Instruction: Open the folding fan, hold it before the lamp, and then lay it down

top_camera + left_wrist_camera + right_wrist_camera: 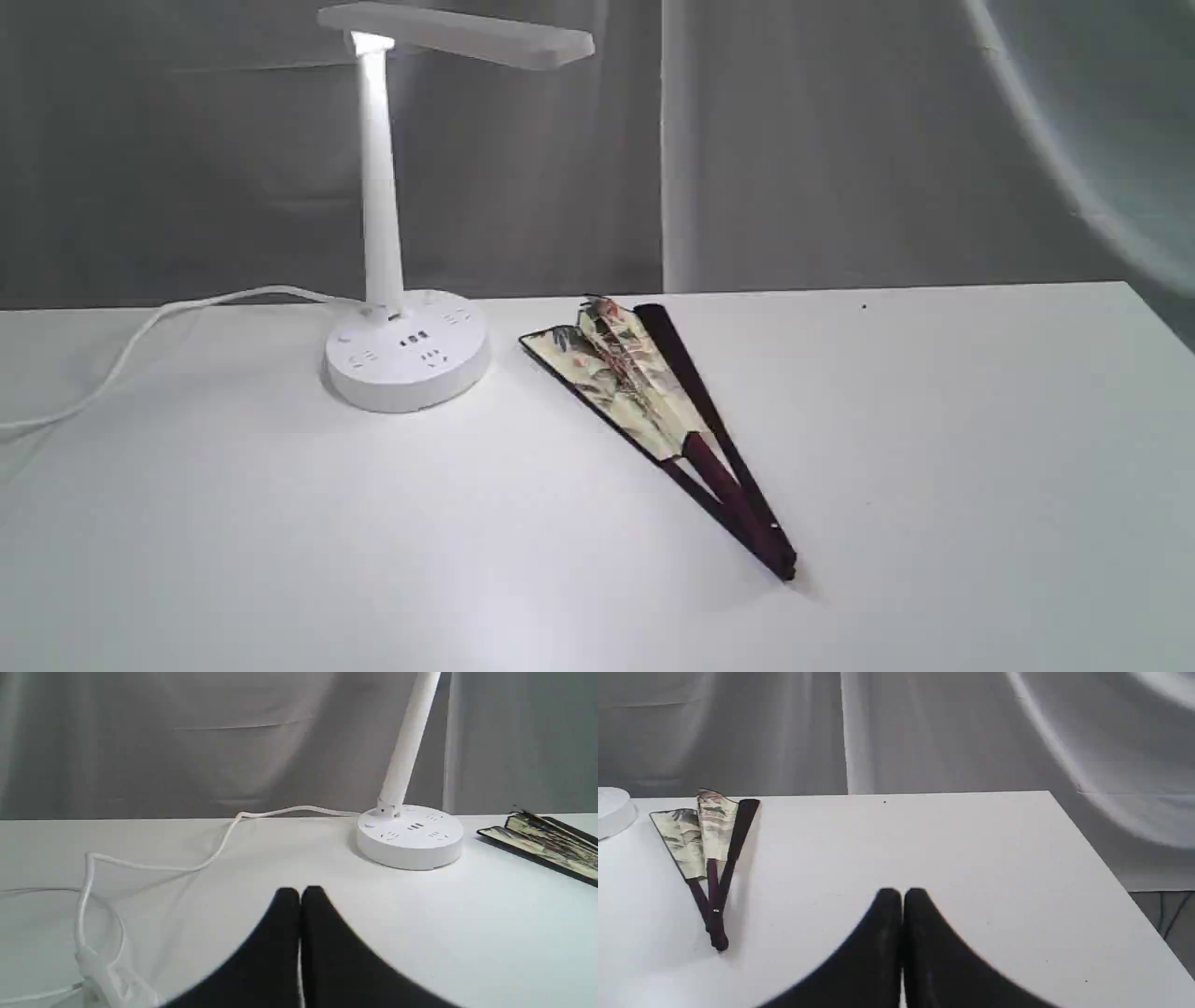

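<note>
Folding fan (625,373): a pleated cream paper leaf painted in reds and browns, on glossy dark maroon ribs. It is only partly spread, a narrow wedge.
Where the fan lies: flat on the table (934,448), just beside the lamp's round base on its right and not touching it. The pivot end points toward the near right, and a few pleats stand up a little at the wide end.
Lamp (380,205): smooth white plastic, with a tall slim post leaning slightly and a flat bar head on top. There is a bright glow where post and head meet. The round, puck-shaped base has sockets in its top.
Cord (140,336): white and thin, trailing in loose curves from the base off to the left.
Table: plain matte white, straight-edged.
Curtain (840,140): grey cloth in soft folds behind everything.
Left gripper (300,891): two black tapered fingers pressed together, nothing between them, touching nothing.
Left gripper pose: well above the table, pointing toward the curtain, with the lamp base ahead of it and well apart.
Right gripper (902,892): black fingers likewise closed tip to tip, empty.
Right gripper pose: level above bare tabletop, well apart from the fan.
</note>
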Controlling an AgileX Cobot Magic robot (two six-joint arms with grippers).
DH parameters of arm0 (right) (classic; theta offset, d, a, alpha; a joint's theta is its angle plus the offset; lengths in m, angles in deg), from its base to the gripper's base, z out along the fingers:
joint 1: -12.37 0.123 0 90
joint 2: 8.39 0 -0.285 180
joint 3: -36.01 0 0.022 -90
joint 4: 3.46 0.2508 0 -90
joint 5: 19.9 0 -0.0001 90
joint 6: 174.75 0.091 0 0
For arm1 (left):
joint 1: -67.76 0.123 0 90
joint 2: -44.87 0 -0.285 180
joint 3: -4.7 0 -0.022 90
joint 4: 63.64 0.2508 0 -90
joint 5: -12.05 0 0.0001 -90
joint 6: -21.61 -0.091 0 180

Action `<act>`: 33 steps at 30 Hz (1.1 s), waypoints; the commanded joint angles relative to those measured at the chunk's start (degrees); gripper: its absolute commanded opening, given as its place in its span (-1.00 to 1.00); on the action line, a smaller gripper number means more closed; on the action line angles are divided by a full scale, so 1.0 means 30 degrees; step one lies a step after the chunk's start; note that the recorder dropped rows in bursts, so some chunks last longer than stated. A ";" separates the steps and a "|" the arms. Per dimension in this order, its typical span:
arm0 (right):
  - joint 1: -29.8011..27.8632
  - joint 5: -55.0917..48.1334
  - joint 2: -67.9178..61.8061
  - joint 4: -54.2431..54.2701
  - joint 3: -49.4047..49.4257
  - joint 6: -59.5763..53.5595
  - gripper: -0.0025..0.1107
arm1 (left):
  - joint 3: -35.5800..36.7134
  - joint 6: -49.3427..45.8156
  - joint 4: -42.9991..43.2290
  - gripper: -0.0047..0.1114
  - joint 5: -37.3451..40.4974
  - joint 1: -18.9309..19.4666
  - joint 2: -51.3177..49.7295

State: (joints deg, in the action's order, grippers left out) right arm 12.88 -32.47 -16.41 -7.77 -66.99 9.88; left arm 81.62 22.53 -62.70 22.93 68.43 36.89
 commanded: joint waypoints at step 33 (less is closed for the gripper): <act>0.0016 0.2235 0.0078 0.3094 -0.1627 -0.0240 -0.96 | -0.1858 0.0137 -0.8136 -0.92 0.0039 -0.0032 0.0064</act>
State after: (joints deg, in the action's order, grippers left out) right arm 12.88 -25.39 -16.41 1.08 -69.75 9.74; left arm 77.72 22.86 -86.26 23.20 68.43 36.89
